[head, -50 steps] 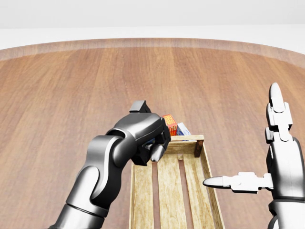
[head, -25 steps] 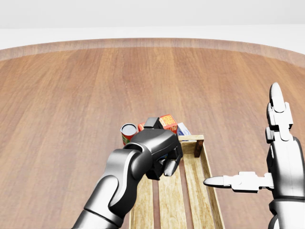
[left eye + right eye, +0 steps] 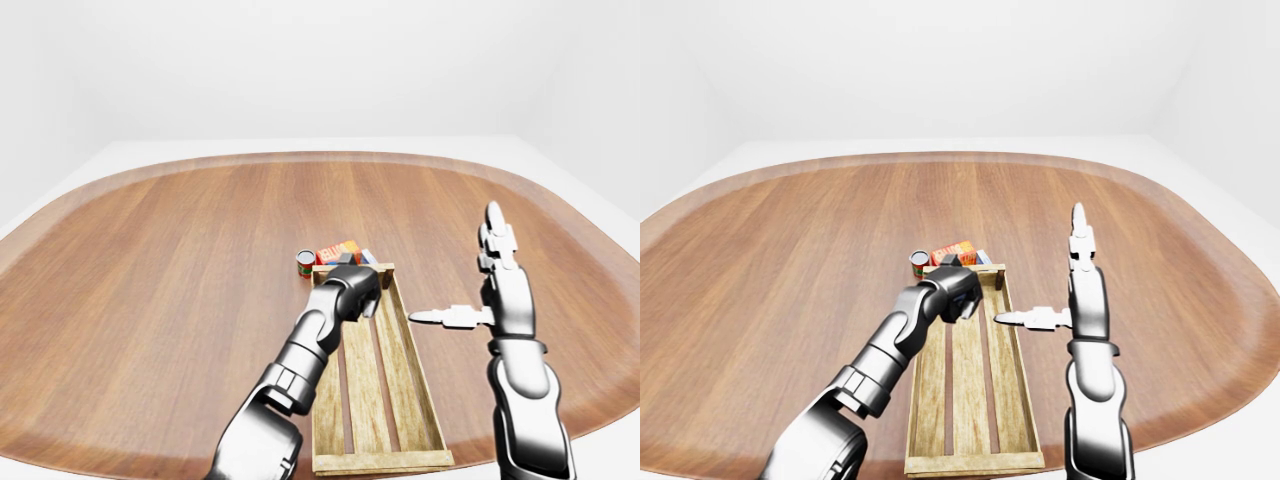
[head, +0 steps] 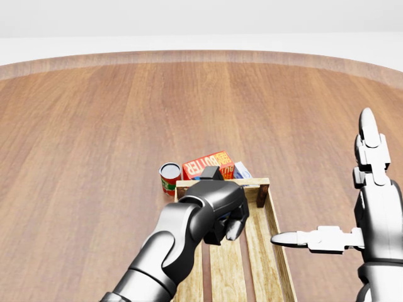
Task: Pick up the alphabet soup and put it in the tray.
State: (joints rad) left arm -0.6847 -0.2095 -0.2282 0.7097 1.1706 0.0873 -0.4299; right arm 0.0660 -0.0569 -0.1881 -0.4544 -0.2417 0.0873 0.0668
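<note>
1. Near the middle of the head view, our left hand (image 4: 221, 214) hovers over the top end of the tray (image 4: 275, 248), fingers curled around a can with blue on it. We see something blue between them that has moved along with the hand, so we judge it closed on the alphabet soup.

2. Just above and left of that hand stands another can, small and red, upright on the table (image 4: 94, 145). It sits just outside the tray's upper-left corner; the task's thing is in our left hand, over the tray.

3. Beside the can, toward the right, lies a red butter box (image 4: 208, 166), and past it a pale blue-and-white packet (image 4: 242, 170). Both rest along the tray's top wall. Our left hand is over the slats, away from the red can: we judge it is carrying the soup into the tray.

4. At the right edge of the head view, our right hand (image 4: 362, 207) is held clear of the work, spread open, one finger pointing up and another pointing left over the tray's right wall. It grips nothing; we read this as parked out of the way.

5. Both eye views show a broad, rounded wooden table with lengthwise grain, bare apart from this cluster. Beyond its rim we see only a pale floor and plain white walls.
</note>
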